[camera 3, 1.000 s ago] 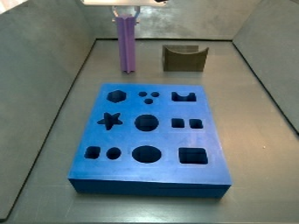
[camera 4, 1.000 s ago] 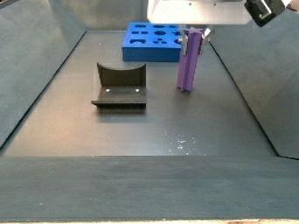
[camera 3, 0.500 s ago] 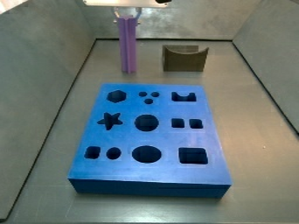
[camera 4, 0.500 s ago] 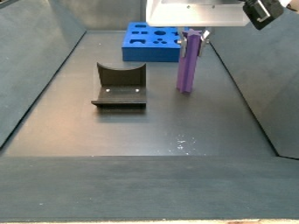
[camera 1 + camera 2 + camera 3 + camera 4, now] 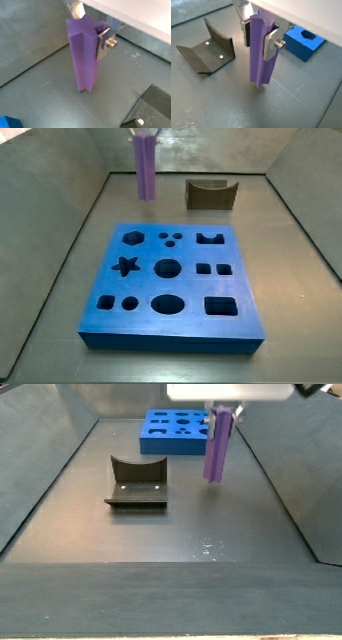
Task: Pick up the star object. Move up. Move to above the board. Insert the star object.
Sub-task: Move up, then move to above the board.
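Observation:
The star object (image 5: 144, 170) is a tall light-purple prism. It hangs upright, off the floor, at the far end of the bin, beyond the board (image 5: 174, 339). My gripper (image 5: 144, 134) is shut on its upper end; only the fingertips show in one side view. In both wrist views the silver fingers (image 5: 104, 44) (image 5: 271, 44) clamp the star object (image 5: 83, 55) (image 5: 259, 55) from two sides. The bright-blue board (image 5: 173, 446) lies flat, and its star-shaped hole (image 5: 126, 266) is open. The gripper (image 5: 225, 409) is beside the board, not over it.
The dark fixture (image 5: 210, 194) stands on the floor to one side of the star object, and shows in the other side view (image 5: 136, 484) and in both wrist views (image 5: 208, 47) (image 5: 150, 107). Grey walls enclose the bin.
The gripper has risen with the star object in it. Its lower end, which stood on the floor, now hangs a little above it.

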Available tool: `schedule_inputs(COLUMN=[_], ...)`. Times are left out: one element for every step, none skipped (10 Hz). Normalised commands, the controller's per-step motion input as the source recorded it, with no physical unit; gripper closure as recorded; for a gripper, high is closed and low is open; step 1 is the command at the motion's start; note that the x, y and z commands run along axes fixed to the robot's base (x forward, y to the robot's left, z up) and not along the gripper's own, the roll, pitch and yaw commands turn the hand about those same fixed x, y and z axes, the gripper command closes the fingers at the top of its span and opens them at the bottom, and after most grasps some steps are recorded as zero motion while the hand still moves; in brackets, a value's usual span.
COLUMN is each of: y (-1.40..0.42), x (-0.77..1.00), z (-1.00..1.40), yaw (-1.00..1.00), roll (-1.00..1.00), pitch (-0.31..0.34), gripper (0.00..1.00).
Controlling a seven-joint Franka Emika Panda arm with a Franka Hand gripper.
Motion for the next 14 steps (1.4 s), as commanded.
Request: schedule_inputs(y=[-0.02,-0.01,0.16,0.17,0.15,0.14,0.12,0.11,0.09,0.09,0.07,0.05,0.03,0.02], x=[0.00,0.00,-0.03,-0.03,-0.03,-0.03,-0.03,-0.03,-0.01,-0.01,-0.01,-0.01,-0.01,-0.01], z=[0.40,0.27,1.00,1.00,1.00,1.00,1.00,1.00,1.00,1.00,0.97,0.83,0.64,0.55], yaw=[0.02,0.01,0.29,0.26,0.19,0.15,0.07,0.05,0.03,0.02,0.00,-0.01,-0.02,-0.02], roll=[-0.10,-0.12,0.21,0.19,0.15,0.13,0.06,0.03,-0.03,-0.06,-0.09,-0.11,-0.13,-0.13], pitch=[0.026,0.039,-0.116,-0.101,-0.066,-0.049,0.002,0.018,0.053,0.069,0.074,0.064,0.051,0.048], gripper=[1.00,1.00,1.00,1.00,1.00,1.00,1.00,1.00,1.00,1.00,1.00,1.00,1.00,1.00])
